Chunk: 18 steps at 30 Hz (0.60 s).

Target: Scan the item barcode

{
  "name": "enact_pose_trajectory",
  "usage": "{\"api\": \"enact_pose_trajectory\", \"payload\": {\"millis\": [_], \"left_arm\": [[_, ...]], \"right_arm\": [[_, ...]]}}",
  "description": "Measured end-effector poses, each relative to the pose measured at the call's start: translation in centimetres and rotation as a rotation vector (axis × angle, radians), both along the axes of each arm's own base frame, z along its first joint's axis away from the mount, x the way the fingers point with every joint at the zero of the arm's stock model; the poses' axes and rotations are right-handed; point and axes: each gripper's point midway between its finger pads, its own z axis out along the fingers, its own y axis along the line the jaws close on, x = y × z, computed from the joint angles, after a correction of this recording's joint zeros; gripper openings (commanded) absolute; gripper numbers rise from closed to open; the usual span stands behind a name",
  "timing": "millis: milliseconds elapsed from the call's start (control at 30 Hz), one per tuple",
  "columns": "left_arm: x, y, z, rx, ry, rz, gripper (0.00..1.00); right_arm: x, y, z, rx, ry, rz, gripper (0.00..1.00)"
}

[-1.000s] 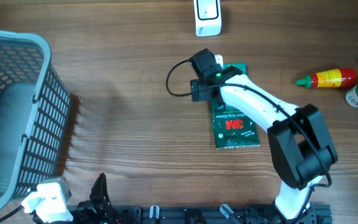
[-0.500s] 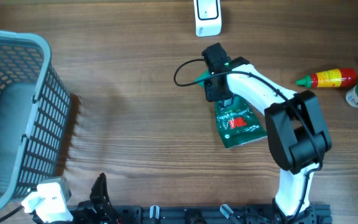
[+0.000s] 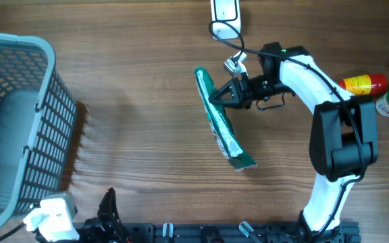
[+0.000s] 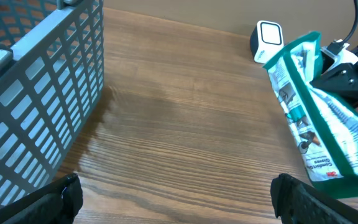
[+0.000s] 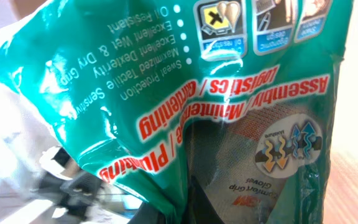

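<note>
Green packet [image 3: 225, 135], clamped in right end effector [image 3: 215, 98]

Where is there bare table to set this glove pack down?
Widest bare wood: between the basket and the glove pack held by the right gripper. Also the strip in front of the pack. Crowded: the scanner at the back, the bottles at far right.

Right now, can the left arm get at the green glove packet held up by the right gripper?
Probably yes. Only bare wooden table lies between the open left gripper and the green glove packet; the grey plastic basket stands off to one side.
</note>
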Motion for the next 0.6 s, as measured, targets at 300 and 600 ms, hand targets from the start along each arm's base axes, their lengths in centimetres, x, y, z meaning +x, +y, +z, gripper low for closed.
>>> {"api": "enact_pose_trajectory", "payload": {"millis": [300, 600], "left_arm": [[0.0, 0.0, 0.0, 0.0, 0.0, 0.0, 1.0], [0.0, 0.0, 0.0, 0.0, 0.0, 0.0, 1.0]], "right_arm": [[-1.8, -0.1, 2.1, 0.075, 0.021, -0.007, 0.04], [-2.6, -0.3, 1.9, 0.056, -0.02, 0.014, 0.04]]}}
